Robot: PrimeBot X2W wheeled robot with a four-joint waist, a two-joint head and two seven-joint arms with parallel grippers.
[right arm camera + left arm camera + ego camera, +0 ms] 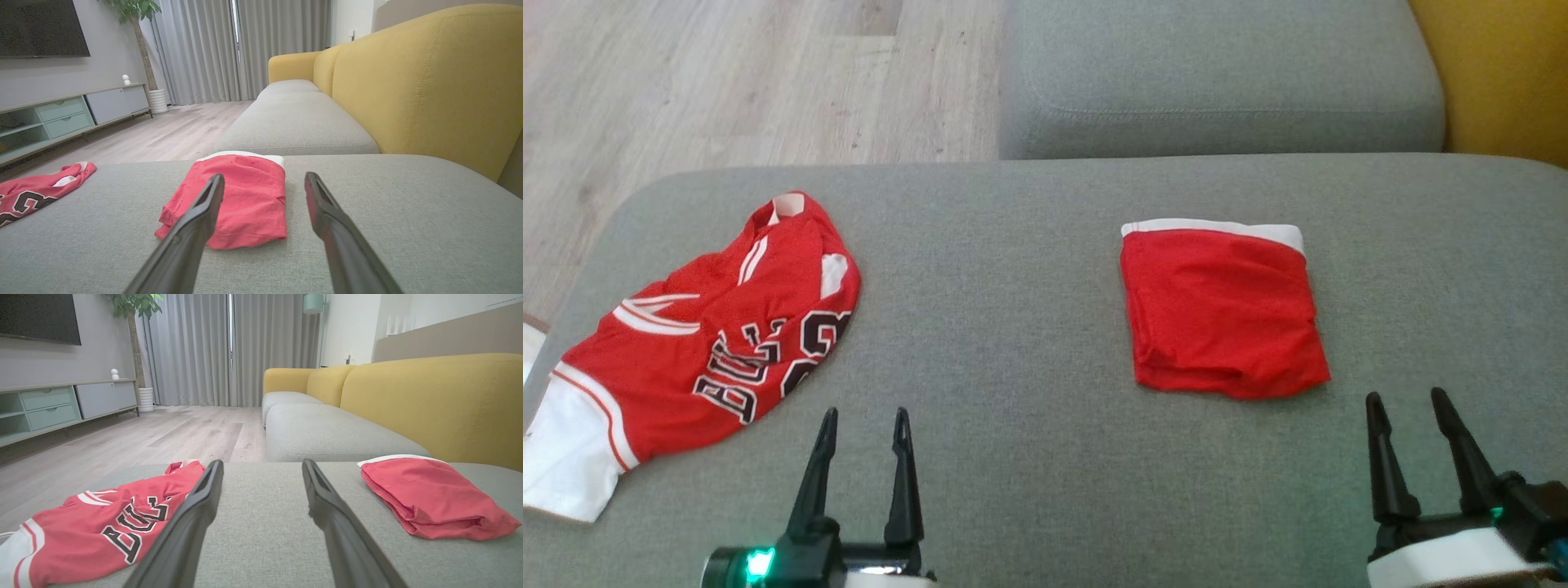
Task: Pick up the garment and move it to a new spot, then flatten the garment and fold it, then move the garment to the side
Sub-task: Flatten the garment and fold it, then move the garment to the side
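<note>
**Step in hand (as judged):** pick up the crumpled red jersey (711, 343). It lies on the left part of the grey seat cushion (1013, 327), with its white end at the near-left edge.

**Gripper state:** the left gripper (865, 416) sits just beside the near-right edge of the red jersey, fingers spread and empty. The right gripper (1406, 397) is likewise spread and empty, near the folded red garment (1221, 314) (apparently finished; leave it undisturbed).

**Procedure:**
1. Approach with the left gripper.
2. Pinch a raised fold near the lettering, not a flat area, and close on enough cloth to hold.
3. Lift clear of the cushion before moving sideways, so the white end does not drag over the edge.

**Orientation:** in the head view the long axis runs diagonally, from the white end at near left to the collar-like opening at far right. The lettering runs roughly along that axis.
</note>
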